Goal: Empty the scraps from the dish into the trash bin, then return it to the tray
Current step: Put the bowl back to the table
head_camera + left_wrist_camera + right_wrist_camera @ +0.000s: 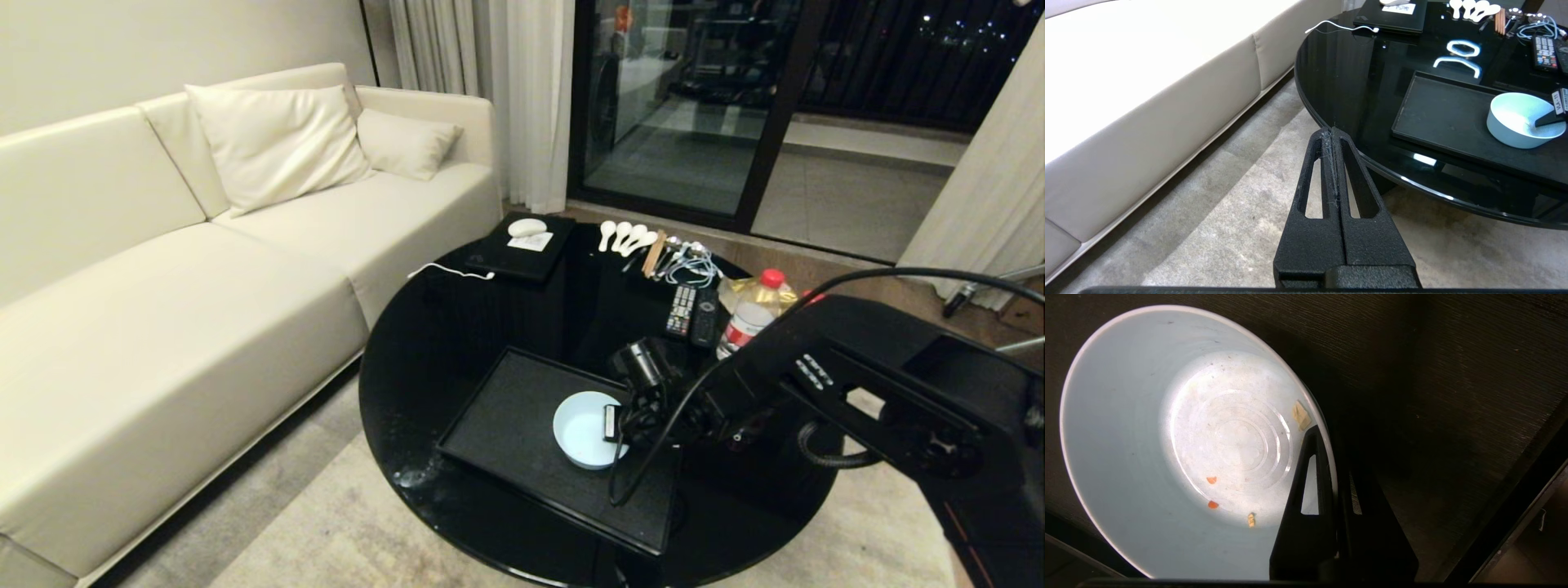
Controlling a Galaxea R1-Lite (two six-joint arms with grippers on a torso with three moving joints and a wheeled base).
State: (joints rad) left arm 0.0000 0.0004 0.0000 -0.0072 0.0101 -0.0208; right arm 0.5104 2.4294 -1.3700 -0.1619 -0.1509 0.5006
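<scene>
The dish (581, 429), a pale bluish-white bowl, stands upright on the right part of the black tray (506, 425). My right gripper (614, 425) is shut on its right rim, one finger inside the bowl and one outside, as the right wrist view shows for the right gripper (1329, 457). In the dish (1147, 437) lie only a few tiny crumbs of the scraps (1210, 480), orange and pale yellow. The trash bin is out of view. My left gripper (1333, 130) hangs shut and empty over the carpet, beside the table's edge. From there the dish (1519, 122) shows on the tray (1437, 110).
The tray lies on a round black glass table (441, 343). Behind it are two remotes (690, 310), a water bottle (751, 318), white spoons (624, 237), cables and a black slab (522, 245). A cream sofa (163, 286) stands to the left, with carpet around.
</scene>
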